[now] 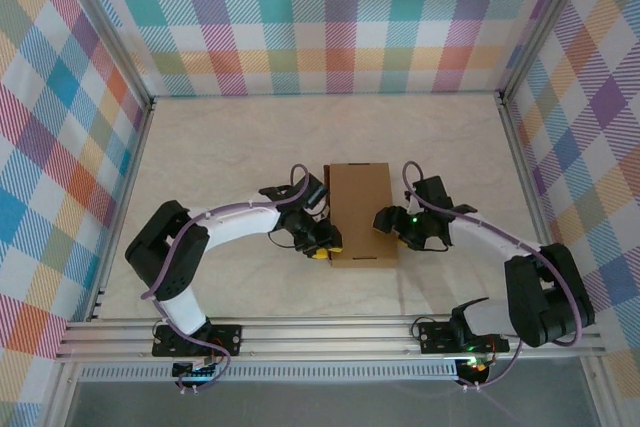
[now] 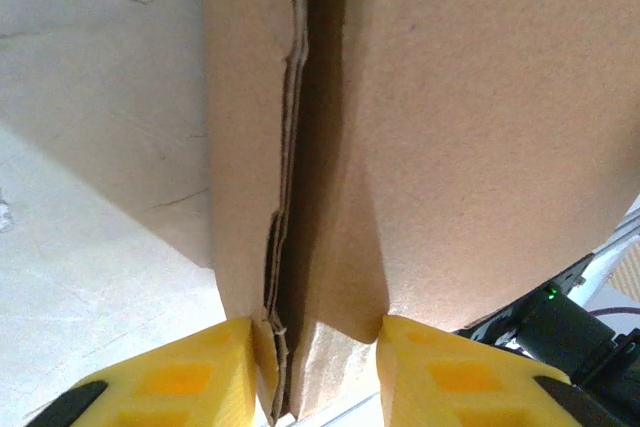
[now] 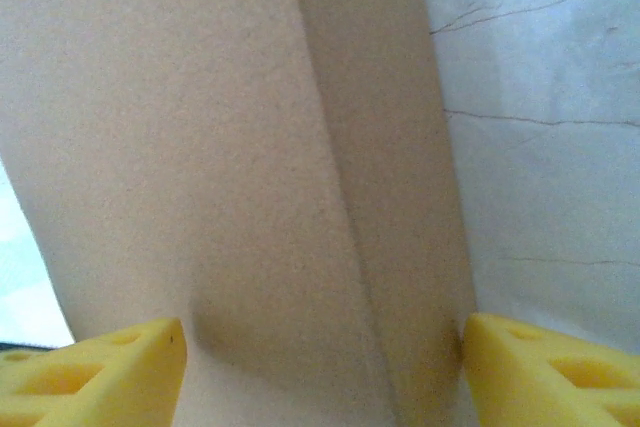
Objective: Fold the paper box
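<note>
The paper box (image 1: 360,209) is a plain brown cardboard block lying in the middle of the table with its top down flat. My left gripper (image 1: 322,247) is at its near left corner. In the left wrist view, layered side-wall edges and a lid flap of the box (image 2: 480,127) stand between the yellow fingers (image 2: 190,377), which press on the cardboard from both sides, so the left gripper (image 2: 318,332) is shut on it. My right gripper (image 1: 388,222) is at the box's right side. It (image 3: 325,337) is open wide and straddles the long edge where the box's (image 3: 200,147) top meets its side wall.
The table (image 1: 220,147) is white with faint marbling, with free room behind and to both sides of the box. Plaid walls (image 1: 320,17) enclose it on three sides. An aluminium rail (image 1: 320,339) carrying both arm bases runs along the near edge.
</note>
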Tool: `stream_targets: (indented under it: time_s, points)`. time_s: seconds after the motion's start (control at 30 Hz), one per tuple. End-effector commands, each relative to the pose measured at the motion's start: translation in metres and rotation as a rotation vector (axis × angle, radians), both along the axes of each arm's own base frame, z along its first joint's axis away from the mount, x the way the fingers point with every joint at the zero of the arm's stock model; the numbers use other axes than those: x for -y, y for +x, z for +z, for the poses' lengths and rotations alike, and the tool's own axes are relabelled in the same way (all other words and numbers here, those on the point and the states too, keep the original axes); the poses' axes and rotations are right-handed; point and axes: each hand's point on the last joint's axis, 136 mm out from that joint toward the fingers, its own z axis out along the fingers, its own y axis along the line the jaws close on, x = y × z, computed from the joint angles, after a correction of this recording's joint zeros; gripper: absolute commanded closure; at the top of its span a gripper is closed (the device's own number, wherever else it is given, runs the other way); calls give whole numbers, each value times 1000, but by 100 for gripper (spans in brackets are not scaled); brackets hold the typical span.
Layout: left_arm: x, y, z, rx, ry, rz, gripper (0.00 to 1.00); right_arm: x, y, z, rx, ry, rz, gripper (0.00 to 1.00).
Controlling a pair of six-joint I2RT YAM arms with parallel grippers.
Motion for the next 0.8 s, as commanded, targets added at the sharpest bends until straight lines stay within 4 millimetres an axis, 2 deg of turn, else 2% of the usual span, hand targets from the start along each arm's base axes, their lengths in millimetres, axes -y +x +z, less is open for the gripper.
stream_targets:
  time_s: [0.0,0.13,0.33,0.47,0.57,0.6,0.7,0.77]
  points:
    - [19,0,-7,-6,-28,0,70,-14,-5,0,-14,55,-68,28]
    - [31,8,-6,-4,-58,18,75,-19,-7,-4,6,65,-153,29]
    - [50,9,-11,-22,-82,-1,87,-29,-8,-4,39,50,-187,30]
    - [48,9,-15,-25,-70,9,99,-29,-8,-5,44,48,-207,31]
    - [50,12,-12,-8,-88,13,100,-22,-8,-3,65,35,-229,32]
    - [48,13,-10,0,-84,11,98,-19,-7,-1,77,20,-230,32]
    - [32,16,-3,49,-12,3,77,-10,-6,4,115,-39,-209,30]
    - [20,20,3,93,29,-1,65,-5,-3,9,143,-63,-187,25]
